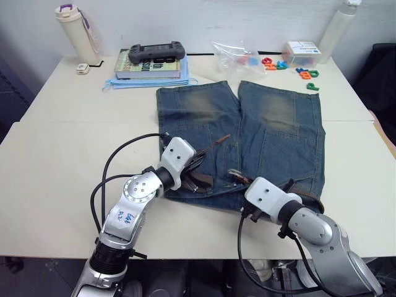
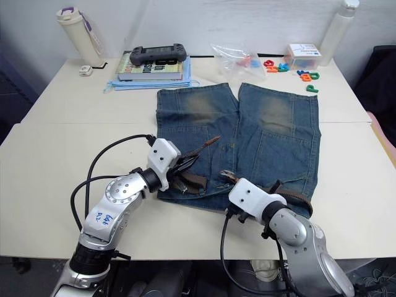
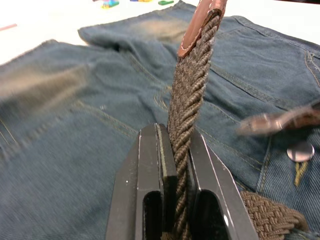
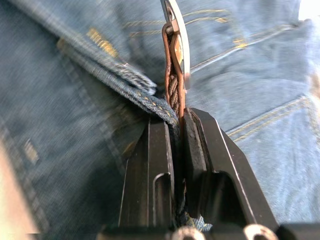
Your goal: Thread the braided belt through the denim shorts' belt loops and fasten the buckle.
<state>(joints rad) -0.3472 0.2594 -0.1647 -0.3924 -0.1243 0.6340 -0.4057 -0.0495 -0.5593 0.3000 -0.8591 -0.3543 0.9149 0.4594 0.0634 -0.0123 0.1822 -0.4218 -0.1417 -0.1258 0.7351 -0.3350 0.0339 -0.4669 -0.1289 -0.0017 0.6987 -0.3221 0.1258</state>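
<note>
The denim shorts (image 1: 247,136) lie flat on the desk (image 1: 55,154), waistband toward the near edge and the two legs, each with a faded yellowish-brown patch, pointing at the far edge. The braided belt (image 3: 187,100) runs along the waistband, its brown weave showing in loose bends between the two arms and at the right end of the waist.

The left gripper (image 1: 197,166) sits over the left part of the waistband. Its jaws are pressed against the belt's woven strap, which stands up between the black fingers (image 3: 150,190) and ends in a tan leather tip (that tip points up and toward the far edge, over the left leg). A metal button on the shorts shows just beside this strap in the left wrist view.

The right gripper (image 1: 238,179) is at the middle of the waistband. Its jaws are clamped on the belt's other end together with a fold of blue denim, and the buckle (image 4: 176,40), a silver frame with tan leather wrapped to it, stands just beyond the fingertips.

Along the far edge stand a white bottle (image 1: 75,31), a black handheld console (image 1: 156,51) on a book (image 1: 151,68), a clear plastic bag (image 1: 235,55), a small box (image 1: 303,52) and some coloured plastic letters (image 1: 291,67).
</note>
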